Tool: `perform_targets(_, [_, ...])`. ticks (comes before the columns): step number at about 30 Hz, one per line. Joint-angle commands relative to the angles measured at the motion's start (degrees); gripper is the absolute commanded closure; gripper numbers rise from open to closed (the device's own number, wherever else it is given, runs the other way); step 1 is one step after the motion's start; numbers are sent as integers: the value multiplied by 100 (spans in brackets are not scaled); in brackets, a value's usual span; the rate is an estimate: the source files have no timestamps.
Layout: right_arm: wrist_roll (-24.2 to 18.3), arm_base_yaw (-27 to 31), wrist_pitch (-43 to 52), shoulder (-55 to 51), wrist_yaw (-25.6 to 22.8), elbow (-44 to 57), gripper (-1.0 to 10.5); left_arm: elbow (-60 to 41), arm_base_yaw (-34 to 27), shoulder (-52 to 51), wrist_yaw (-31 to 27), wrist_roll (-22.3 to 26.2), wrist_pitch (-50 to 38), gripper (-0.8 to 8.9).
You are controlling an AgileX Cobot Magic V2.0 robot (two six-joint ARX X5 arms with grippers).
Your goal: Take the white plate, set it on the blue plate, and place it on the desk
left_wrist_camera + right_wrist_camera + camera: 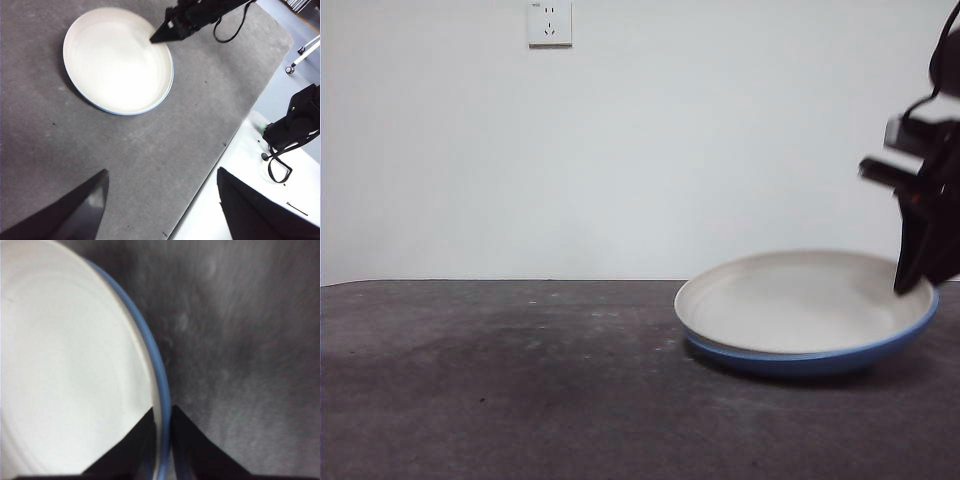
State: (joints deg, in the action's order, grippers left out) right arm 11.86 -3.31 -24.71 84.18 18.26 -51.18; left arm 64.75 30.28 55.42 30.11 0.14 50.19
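The white plate point(800, 300) lies nested inside the blue plate point(800, 362), which is being lifted from the desk point(500, 380) at the right. My right gripper point(915, 285) lifts the stack by its right rim. In the right wrist view its jaws point(162, 420) stand almost together. One jaw is over the white plate point(65, 365) and the other is outside the blue plate's rim point(160, 375). My left gripper point(162, 200) is open and empty, high above the desk point(150, 150). It looks down on the white plate point(115, 60) and the right gripper point(155, 39).
A wall socket point(549, 22) is on the white wall behind. In the left wrist view the desk's edge point(235, 130) runs diagonally. Beyond it is a white surface with a black device and cable point(292, 125).
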Motion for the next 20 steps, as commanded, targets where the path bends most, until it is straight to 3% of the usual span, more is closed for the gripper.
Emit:
perform_targets(1, [175,-15,96,-295,195,-98,935,55,42,37,24,68,-44,471])
perform_targets(8, [538,-334,247,-789,273,-109,935,55,44,37,24,70,-46,471])
perform_targets(20, [1392,-1569,1158,-398,-57,-111,935,55,44,37,24,70,-42,471])
